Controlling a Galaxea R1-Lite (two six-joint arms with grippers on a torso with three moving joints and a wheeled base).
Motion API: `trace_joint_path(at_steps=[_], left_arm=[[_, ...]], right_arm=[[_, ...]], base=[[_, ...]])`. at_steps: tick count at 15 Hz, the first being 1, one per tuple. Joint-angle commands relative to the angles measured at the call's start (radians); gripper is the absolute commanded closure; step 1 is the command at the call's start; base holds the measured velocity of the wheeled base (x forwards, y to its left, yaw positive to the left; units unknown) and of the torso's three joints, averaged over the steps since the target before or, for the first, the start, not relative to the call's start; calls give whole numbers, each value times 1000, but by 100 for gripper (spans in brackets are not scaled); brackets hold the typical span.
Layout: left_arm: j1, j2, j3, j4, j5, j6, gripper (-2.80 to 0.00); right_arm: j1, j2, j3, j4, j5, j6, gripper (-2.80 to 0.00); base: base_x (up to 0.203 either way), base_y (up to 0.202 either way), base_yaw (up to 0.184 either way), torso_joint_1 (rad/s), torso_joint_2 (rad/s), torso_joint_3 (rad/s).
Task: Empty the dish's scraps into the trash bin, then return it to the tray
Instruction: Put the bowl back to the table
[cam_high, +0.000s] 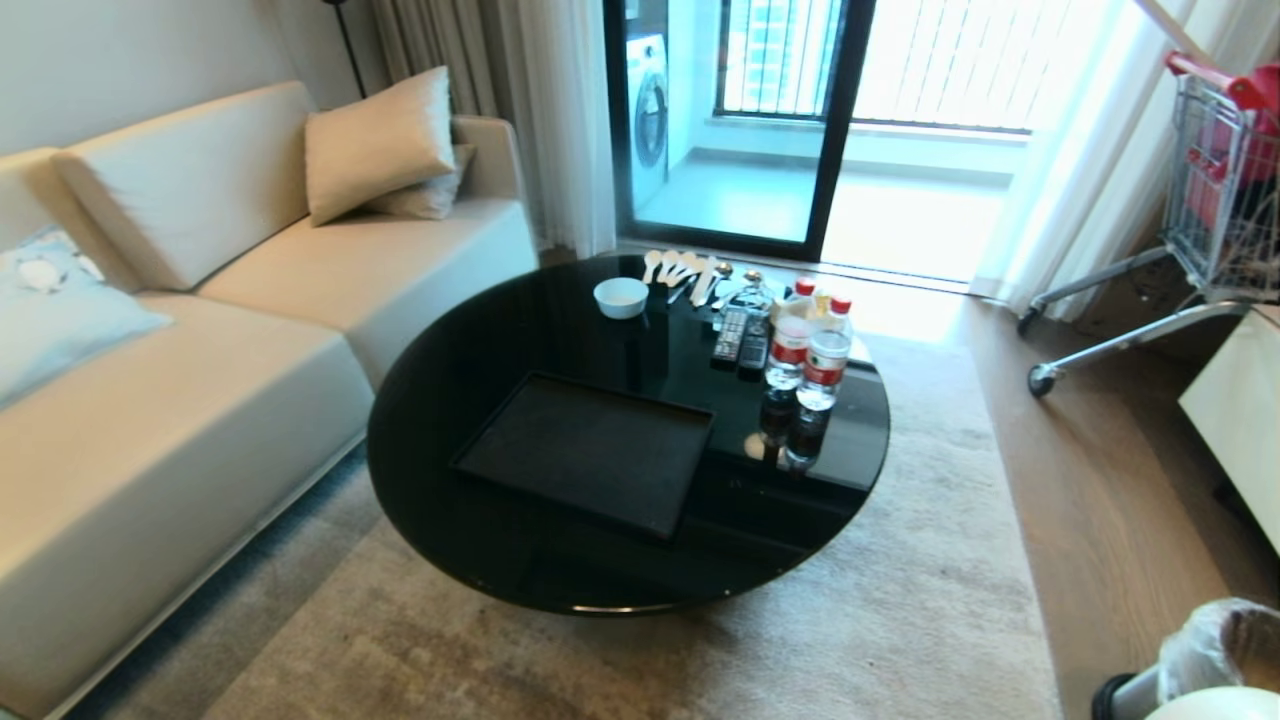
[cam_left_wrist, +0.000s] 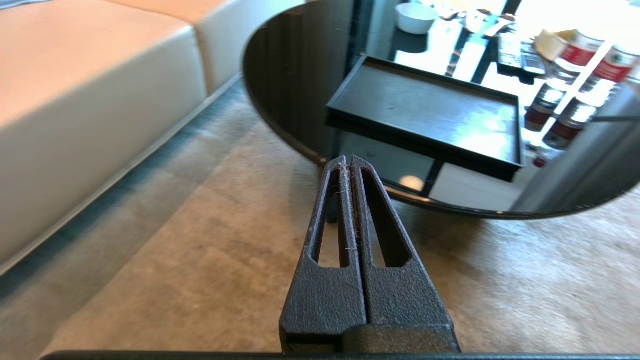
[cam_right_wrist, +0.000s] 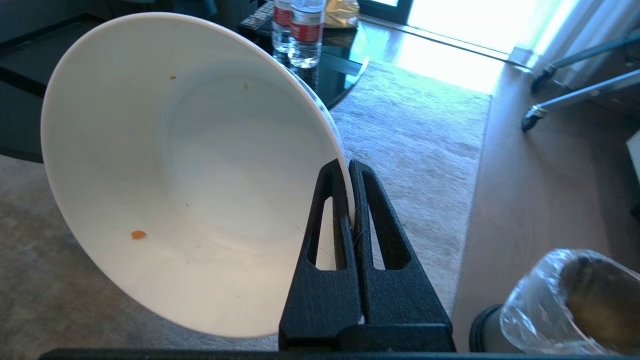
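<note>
My right gripper (cam_right_wrist: 348, 165) is shut on the rim of the dish (cam_right_wrist: 190, 175), a white deep bowl held tilted on its side above the rug. Of the scraps, only an orange crumb (cam_right_wrist: 138, 234) and a couple of specks cling inside it. The trash bin (cam_right_wrist: 565, 305), lined with a crinkled clear bag, stands on the floor just beside this gripper; it also shows in the head view's lower right corner (cam_high: 1200, 650). The black tray (cam_high: 590, 450) lies bare on the round table. My left gripper (cam_left_wrist: 348, 160) is shut on nothing, low over the rug before the table's edge.
On the glossy black round table (cam_high: 450, 370) stand a small white bowl (cam_high: 620, 296), spoons (cam_high: 680, 270), two remotes (cam_high: 740, 340) and water bottles (cam_high: 810, 350). A cream sofa (cam_high: 200, 350) runs along the left. A shopping cart (cam_high: 1220, 180) stands far right.
</note>
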Motion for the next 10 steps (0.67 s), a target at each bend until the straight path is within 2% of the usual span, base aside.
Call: trace_joint_path(at_steps=[1, 2, 10], left_arm=[[0, 0, 0, -1, 1, -1, 0], [0, 0, 0, -1, 1, -1, 0], [0, 0, 0, -1, 1, -1, 0]], right_arm=[[0, 1, 0, 1, 1, -2, 0], [0, 1, 1, -1, 1, -2, 0], [0, 1, 1, 1, 1, -1, 0]], base=[[0, -5, 140, 7, 2, 7], [-1, -5, 111, 2, 2, -1], [0, 0, 0, 0, 0, 0]])
